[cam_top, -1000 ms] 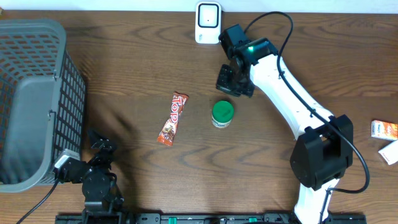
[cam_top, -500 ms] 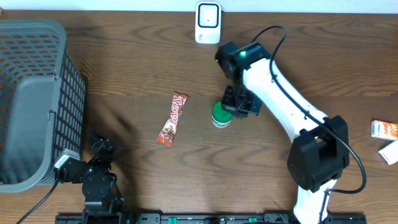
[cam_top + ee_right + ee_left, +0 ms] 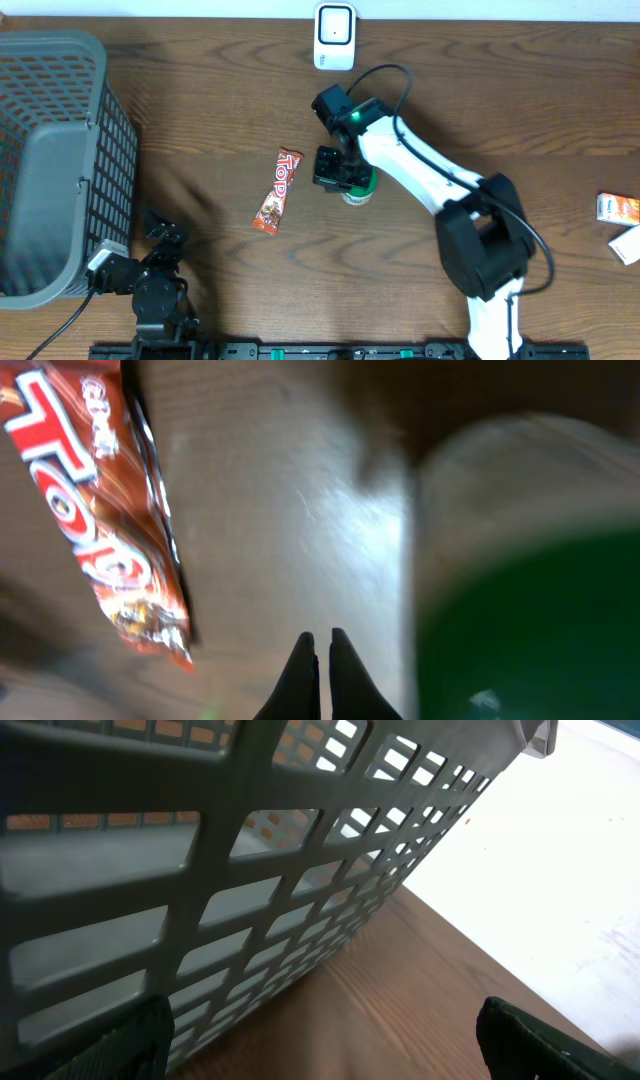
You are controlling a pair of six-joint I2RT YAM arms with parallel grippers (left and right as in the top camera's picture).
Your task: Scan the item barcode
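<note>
Right gripper [image 3: 320,660] clenched, empty, tips just beside the green-lidded jar [image 3: 520,590], bar [image 3: 95,510] on the other side, both on the table [image 3: 280,510]. Only the wrist view showed the tips pressed together; overhead, the arm hid them. Left gripper [image 3: 158,235] gaped wide, empty, by the basket [image 3: 50,120]. One jar, one bar, one scanner [image 3: 334,36], two adjacent boxes [image 3: 620,208].

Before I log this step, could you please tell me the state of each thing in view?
Right gripper: shut, holding nothing.
Left gripper: open, empty.
Top candy bar: lying flat, unheld.
Green-lidded jar: upright, lid on.
Scanner: standing, untouched.
Basket: upright on table.
</note>
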